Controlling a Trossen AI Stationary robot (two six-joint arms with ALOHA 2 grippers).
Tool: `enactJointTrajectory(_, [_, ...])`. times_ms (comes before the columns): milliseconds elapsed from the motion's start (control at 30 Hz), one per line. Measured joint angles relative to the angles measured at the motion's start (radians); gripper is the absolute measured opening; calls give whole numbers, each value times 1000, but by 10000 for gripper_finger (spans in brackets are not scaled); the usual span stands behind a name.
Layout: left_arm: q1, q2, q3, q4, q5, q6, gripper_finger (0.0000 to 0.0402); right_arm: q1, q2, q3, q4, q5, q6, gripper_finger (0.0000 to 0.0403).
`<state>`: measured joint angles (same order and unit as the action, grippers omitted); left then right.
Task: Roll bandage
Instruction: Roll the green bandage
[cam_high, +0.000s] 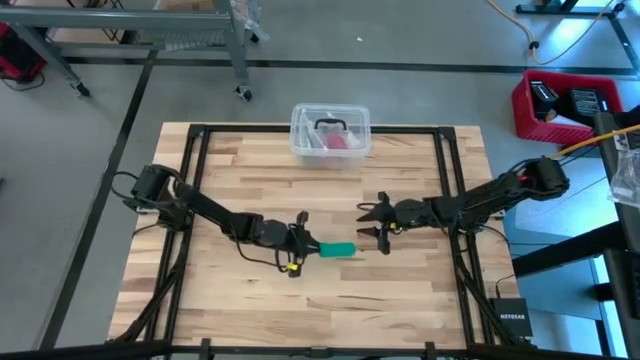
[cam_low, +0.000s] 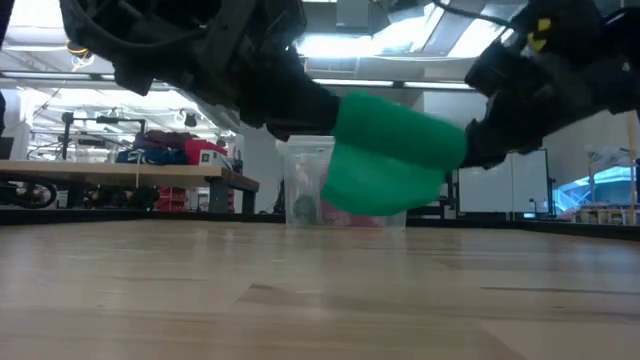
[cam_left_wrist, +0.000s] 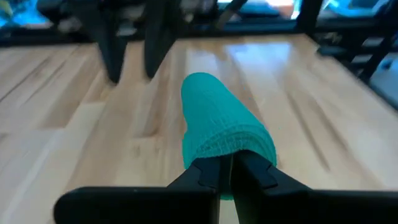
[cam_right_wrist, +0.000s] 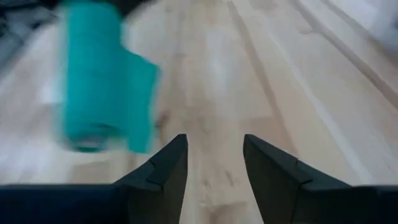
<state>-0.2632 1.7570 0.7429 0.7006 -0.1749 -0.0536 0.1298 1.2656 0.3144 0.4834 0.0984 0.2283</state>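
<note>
Wooden table (cam_high: 400, 290), teal bandage (cam_high: 339, 249) rolled, flap loose, pinched by left hand (cam_high: 308, 243), right hand (cam_high: 372, 222) spread.

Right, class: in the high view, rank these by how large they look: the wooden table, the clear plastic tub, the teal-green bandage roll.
1. Light wooden slatted table, by far the largest.
2. Clear plastic tub at the far edge.
3. Teal-green rolled fabric bandage, smallest, held by the left tool.

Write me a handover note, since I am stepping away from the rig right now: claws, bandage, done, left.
Left claw: shut on one end of the bandage, held above the table.
Right claw: open, empty, just beside the roll's free end.
Done: bandage mostly rolled into a tube.
Left: a loose flap hangs off the roll; probably wind it in, then set the roll down.
</note>
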Motion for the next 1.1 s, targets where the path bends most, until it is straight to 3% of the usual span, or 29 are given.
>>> enactJointTrajectory(200, [-21,60,1,146,0,-23,13,31,129,-4,105,119,-13,161])
enactJointTrajectory(367, [-16,88,1,173,-76,-23,13,71,261,17,229,84,-9,161])
enactJointTrajectory(567, [9,104,1,162,-107,-12,13,119,367,83,221,85,3,161])
enactJointTrajectory(900, [20,183,2,140,-146,-27,13,121,437,95,212,20,132,161])
enactJointTrajectory(1100, [14,197,-1,223,-165,29,13,121,450,97,221,-33,229,161])
